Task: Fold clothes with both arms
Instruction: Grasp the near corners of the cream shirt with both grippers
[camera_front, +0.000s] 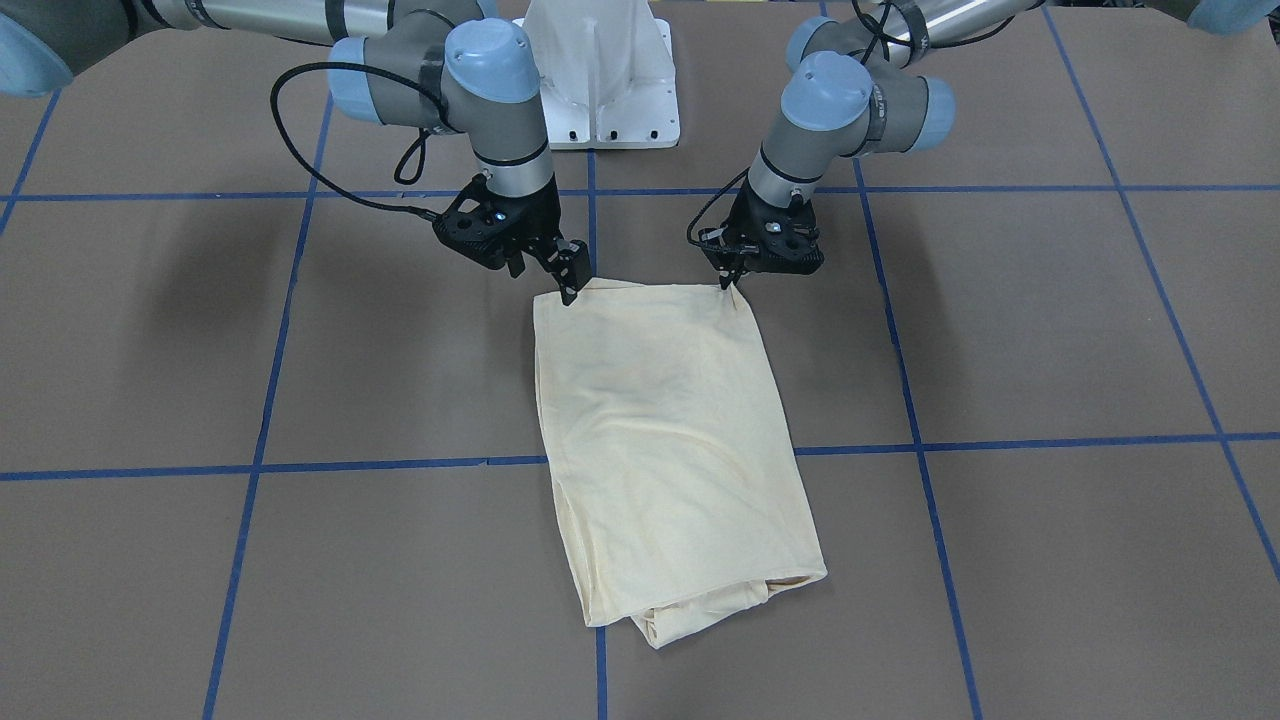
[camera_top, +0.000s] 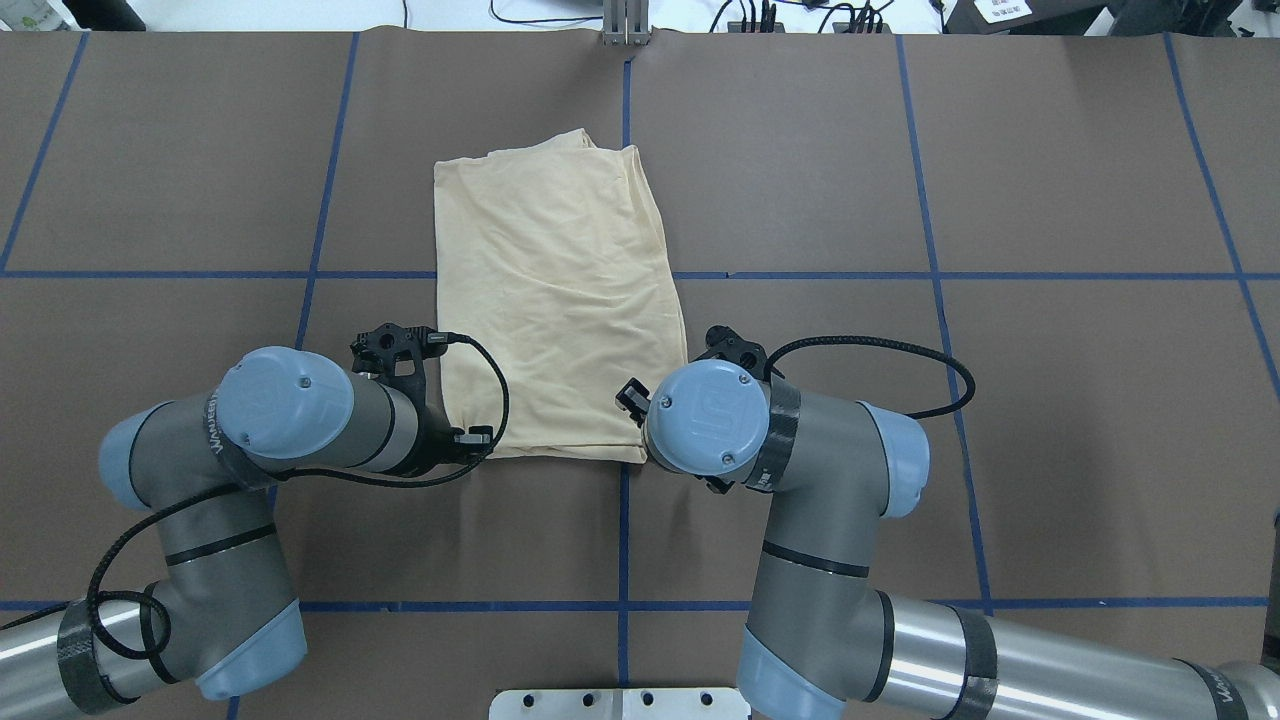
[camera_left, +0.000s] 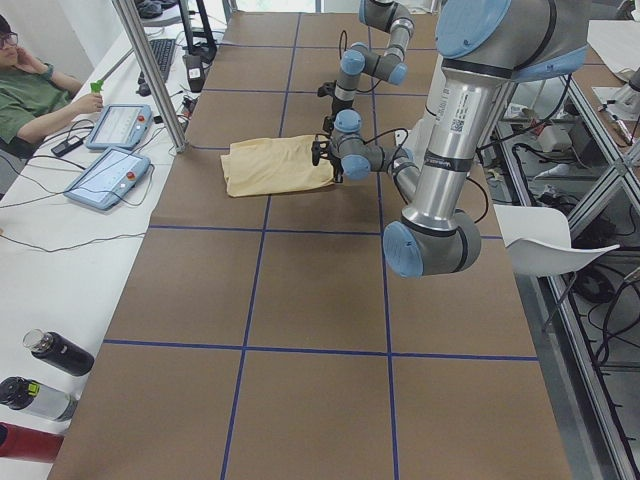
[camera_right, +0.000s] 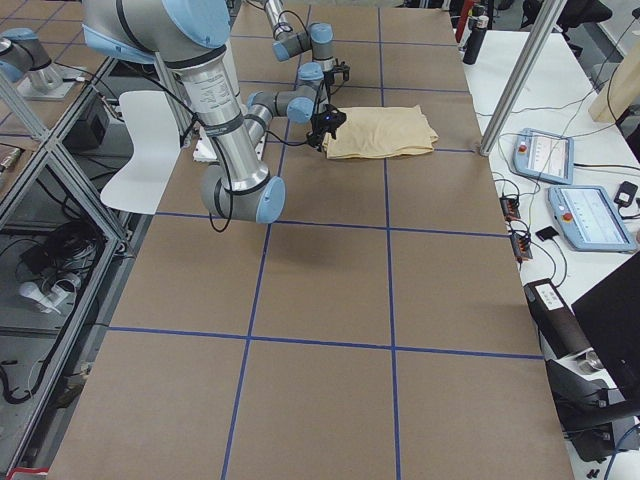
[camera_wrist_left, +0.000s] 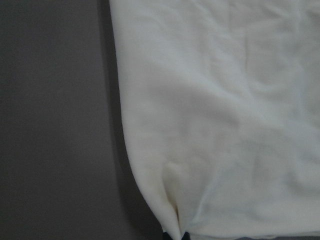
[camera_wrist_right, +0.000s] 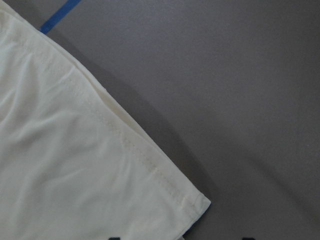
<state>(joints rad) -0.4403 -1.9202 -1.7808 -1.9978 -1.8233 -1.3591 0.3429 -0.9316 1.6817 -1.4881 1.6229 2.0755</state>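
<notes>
The cream-yellow T-shirt lies folded into a long rectangle on the brown table, plain side up, with its print hidden. Both arms reach down to the edge of the T-shirt nearest the robot. My left gripper is shut on one corner there, and in the left wrist view the cloth puckers toward the fingertips. My right gripper stands open over the other corner. In the right wrist view the hemmed corner lies flat between the spread fingers. In the overhead view the wrists partly hide both grippers.
The white pedestal base stands behind the shirt. Blue tape lines cross the table. Along the far side runs a white bench with teach pendants, bottles, a metal post and a seated person.
</notes>
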